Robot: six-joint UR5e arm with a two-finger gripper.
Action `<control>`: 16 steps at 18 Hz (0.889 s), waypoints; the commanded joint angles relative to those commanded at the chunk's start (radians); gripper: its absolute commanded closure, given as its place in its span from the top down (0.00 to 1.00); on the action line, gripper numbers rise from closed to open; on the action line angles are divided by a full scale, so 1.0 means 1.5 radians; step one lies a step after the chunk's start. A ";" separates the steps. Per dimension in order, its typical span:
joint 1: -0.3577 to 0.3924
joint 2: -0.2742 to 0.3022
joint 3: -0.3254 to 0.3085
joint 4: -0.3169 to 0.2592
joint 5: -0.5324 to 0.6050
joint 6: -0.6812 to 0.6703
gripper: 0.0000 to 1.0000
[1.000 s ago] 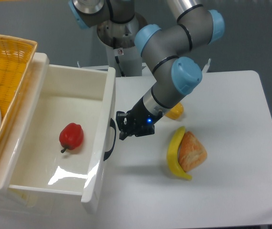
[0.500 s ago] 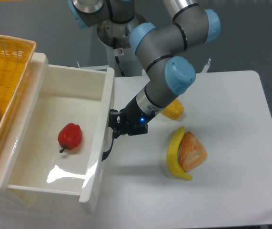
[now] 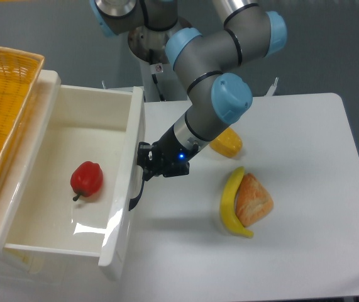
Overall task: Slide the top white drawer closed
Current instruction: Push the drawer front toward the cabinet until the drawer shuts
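Drawer position: the top white drawer (image 3: 72,189) stands at the left side of the table (image 3: 305,207), pulled far out, its front panel facing the gripper.
Gripper: the gripper (image 3: 146,165) presses against the drawer front at the curved dark handle (image 3: 136,189); if the fingers are apart or together, I cannot tell.
Free room: white tabletop lies bare behind the arm, to the right and near the front edge.
Inside drawer: a red bell pepper (image 3: 86,178) lies on the glossy white floor, apart from the walls.
Basket: a yellow wicker basket (image 3: 6,94) sits on top of the cabinet, woven and rough.
Table things: a banana (image 3: 229,204) curves around a bread piece (image 3: 253,200), touching it; a yellow fruit (image 3: 226,144) is partly hidden by the arm.
Writing: a small label on the robot base, not readable.
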 joint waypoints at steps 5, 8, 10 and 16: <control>0.000 0.012 0.000 -0.014 -0.004 0.000 0.11; -0.003 0.014 0.000 -0.016 -0.004 0.000 0.11; -0.010 0.014 0.000 -0.016 -0.004 -0.001 0.12; -0.018 0.014 0.001 -0.016 -0.004 -0.002 0.12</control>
